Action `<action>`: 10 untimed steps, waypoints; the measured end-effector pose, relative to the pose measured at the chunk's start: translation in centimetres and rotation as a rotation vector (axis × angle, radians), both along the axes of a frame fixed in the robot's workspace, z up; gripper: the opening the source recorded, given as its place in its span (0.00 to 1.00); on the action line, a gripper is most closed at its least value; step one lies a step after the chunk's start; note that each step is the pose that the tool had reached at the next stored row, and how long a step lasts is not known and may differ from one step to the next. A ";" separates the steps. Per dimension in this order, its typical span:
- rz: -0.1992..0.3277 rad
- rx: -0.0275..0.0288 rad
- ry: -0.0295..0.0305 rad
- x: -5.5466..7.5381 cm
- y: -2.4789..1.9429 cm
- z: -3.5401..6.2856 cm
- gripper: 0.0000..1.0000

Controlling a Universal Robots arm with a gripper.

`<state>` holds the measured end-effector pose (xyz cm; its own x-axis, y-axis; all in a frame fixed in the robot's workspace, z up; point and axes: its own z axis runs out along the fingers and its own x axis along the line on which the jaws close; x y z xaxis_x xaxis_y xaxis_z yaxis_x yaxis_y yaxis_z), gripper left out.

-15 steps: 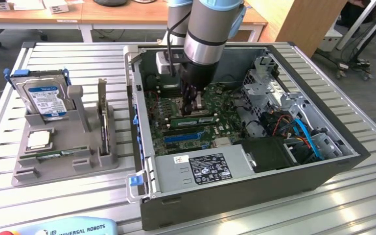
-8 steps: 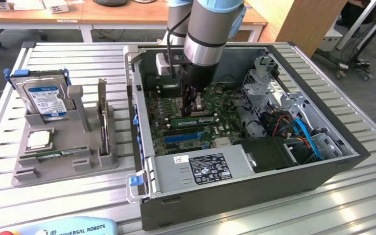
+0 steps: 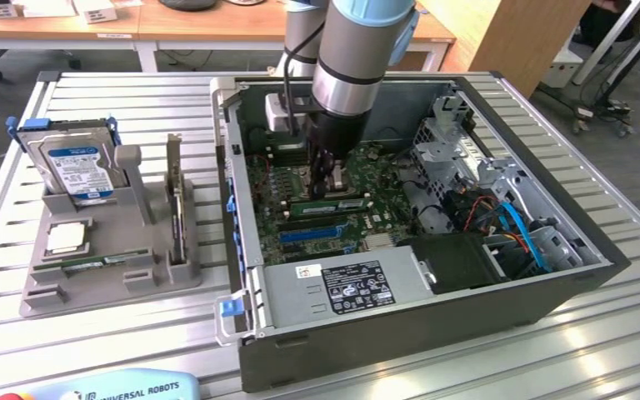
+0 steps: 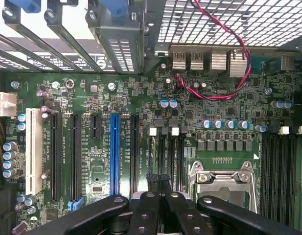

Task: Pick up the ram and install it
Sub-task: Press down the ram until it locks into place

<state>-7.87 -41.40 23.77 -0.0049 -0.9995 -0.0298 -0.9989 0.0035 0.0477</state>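
Black metal gripper (image 4: 160, 188), fingers pressed together, empty — poised over the green motherboard (image 3: 342, 196); slim ram (image 3: 173, 208) upright at nine o'clock.

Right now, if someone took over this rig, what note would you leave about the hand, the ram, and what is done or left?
The hand is shut, low inside the open computer case, fingertips at the motherboard slots beside the CPU socket.
One ram lies along the slots right under the hand; the hand does not grip it; whether it presses on it cannot be told.
The second stick stands on edge in the grey stand at the exterior view's left.
Done: one ram is out of the stand and at the motherboard.
Left: whether it is fully seated cannot be told; check that.
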 end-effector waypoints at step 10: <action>0.000 0.0000 0.0001 0.0 0.00 -0.32 0.10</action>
<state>-7.87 -41.40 23.45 -0.0049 -0.9995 -0.0297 -0.9989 0.0035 0.0477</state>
